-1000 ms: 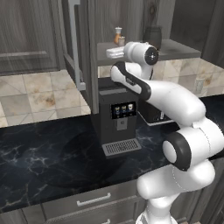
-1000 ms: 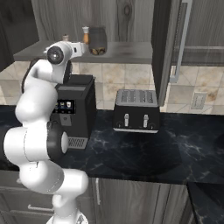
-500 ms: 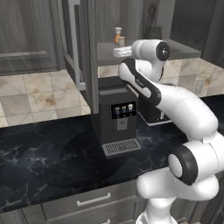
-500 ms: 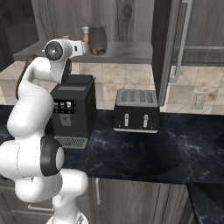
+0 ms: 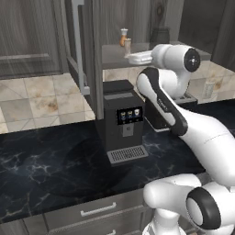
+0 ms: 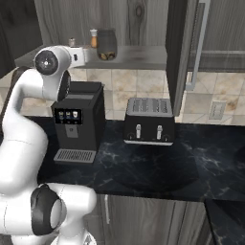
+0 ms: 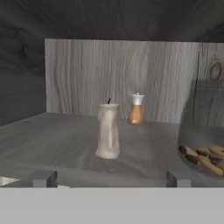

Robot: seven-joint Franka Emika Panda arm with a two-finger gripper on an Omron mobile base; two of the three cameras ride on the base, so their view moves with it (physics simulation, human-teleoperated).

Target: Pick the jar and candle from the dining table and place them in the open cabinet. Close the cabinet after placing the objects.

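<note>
— Three items stand on the grey shelf of the open cabinet (image 7: 52, 131), seen from the hand view. What sits where, left to right?

— At centre frame, the candle (image 7: 108, 130) stands upright on the shelf, a dark wick at its top. Just right of it and farther back, near the rear wall, is a small orange bottle (image 7: 136, 110) with a pale top. At the right edge, the jar (image 7: 202, 131) rises large and close, brownish bits showing at its bottom.

— And the gripper?

— Its two dark fingertips (image 7: 43, 178) poke up at the bottom of the frame, set wide apart with nothing between them; the candle stands beyond the gap, untouched.

— What does the left base view show?

— At upper left, the cabinet door (image 5: 85, 55) hangs open, its silver bar handle facing the camera. Right of it, the candle (image 5: 127, 47) and orange bottle (image 5: 123, 37) stand on the shelf, the white arm reaching toward them from the right. Below, a black coffee machine (image 5: 123, 121) sits on the kitchen counter (image 5: 41, 170).

— And the right base view?

— The jar (image 6: 106, 45) stands at upper centre on the shelf; a toaster (image 6: 149, 121) sits on the marble below, at mid frame.
</note>
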